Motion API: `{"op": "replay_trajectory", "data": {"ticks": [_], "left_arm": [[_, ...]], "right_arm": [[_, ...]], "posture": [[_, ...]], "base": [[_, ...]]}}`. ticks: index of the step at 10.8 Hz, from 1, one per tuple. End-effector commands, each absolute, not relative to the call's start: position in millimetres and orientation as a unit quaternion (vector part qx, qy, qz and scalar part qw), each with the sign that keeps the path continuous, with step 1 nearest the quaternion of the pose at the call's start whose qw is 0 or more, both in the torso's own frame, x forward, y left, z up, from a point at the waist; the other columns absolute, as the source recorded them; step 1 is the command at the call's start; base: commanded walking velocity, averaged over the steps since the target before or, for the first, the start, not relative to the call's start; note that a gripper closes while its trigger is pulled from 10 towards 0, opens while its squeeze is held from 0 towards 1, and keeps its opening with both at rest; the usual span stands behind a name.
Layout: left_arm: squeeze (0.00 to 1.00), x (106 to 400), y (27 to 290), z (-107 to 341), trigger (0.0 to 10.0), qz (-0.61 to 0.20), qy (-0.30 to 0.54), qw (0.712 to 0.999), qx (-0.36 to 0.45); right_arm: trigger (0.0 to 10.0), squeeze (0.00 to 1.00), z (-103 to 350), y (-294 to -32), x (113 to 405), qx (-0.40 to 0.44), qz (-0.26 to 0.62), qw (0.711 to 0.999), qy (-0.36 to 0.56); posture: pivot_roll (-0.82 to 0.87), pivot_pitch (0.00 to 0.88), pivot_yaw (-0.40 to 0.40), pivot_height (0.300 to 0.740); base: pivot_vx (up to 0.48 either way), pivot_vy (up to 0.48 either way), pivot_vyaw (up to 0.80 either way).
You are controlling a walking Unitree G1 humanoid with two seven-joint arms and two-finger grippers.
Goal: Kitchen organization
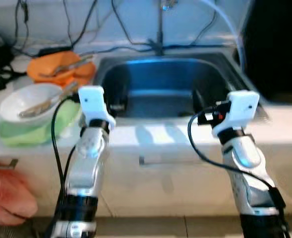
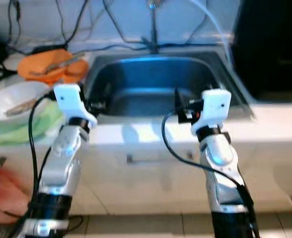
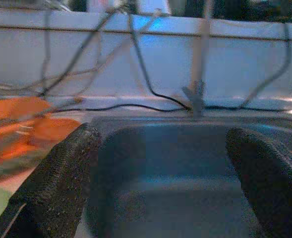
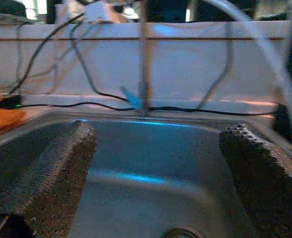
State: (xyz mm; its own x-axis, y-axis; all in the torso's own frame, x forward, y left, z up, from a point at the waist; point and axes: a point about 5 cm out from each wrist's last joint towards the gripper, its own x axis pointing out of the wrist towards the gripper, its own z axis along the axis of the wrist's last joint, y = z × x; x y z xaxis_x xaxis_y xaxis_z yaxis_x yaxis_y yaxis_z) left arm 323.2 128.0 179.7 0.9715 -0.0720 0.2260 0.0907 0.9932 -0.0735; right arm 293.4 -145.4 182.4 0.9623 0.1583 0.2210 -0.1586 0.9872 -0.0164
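The sink lies straight ahead, its basin bare apart from a drain hole seen in the right wrist view. The left gripper hangs over the sink's near left edge and the right gripper over its near right edge; both have their fingers spread wide with nothing between them.

The dishes sit on the counter left of the sink: a white bowl with a utensil in it, stacked on a green dish, and behind them an orange plate with more utensils on it. None has reached the sink, so I judge the organizing barely begun, with all the dishes left to handle.

Black cables trail along the wall behind the sink and close to the orange plate; they could snag a reach there. A tap rises behind the sink. A pink object, too blurred to identify, sits low, left of the sink.
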Motion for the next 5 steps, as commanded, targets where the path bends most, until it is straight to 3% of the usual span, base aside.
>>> {"op": "replay_trajectory", "data": {"ticks": [1, 5], "left_arm": [[0.0, 322.9, 137.1, 177.3, 10.0, -0.03, -0.11, 0.993, -0.039], [0.0, 323.1, 137.9, 174.9, 10.0, -0.027, -0.105, 0.993, -0.038]], "right_arm": [[10.0, 0.0, 184.9, -137.5, 292.8, 0.002, 0.093, 0.989, -0.117], [10.0, 0.0, 185.3, -136.8, 292.7, -0.023, 0.115, 0.987, -0.109]], "posture": [[0.04, 0.0, 0.066, 0.74], [0.05, 0.0, 0.052, 0.74]], "base": [[0.0, 0.0, 0.0], [0.0, 0.0, 0.0]]}}
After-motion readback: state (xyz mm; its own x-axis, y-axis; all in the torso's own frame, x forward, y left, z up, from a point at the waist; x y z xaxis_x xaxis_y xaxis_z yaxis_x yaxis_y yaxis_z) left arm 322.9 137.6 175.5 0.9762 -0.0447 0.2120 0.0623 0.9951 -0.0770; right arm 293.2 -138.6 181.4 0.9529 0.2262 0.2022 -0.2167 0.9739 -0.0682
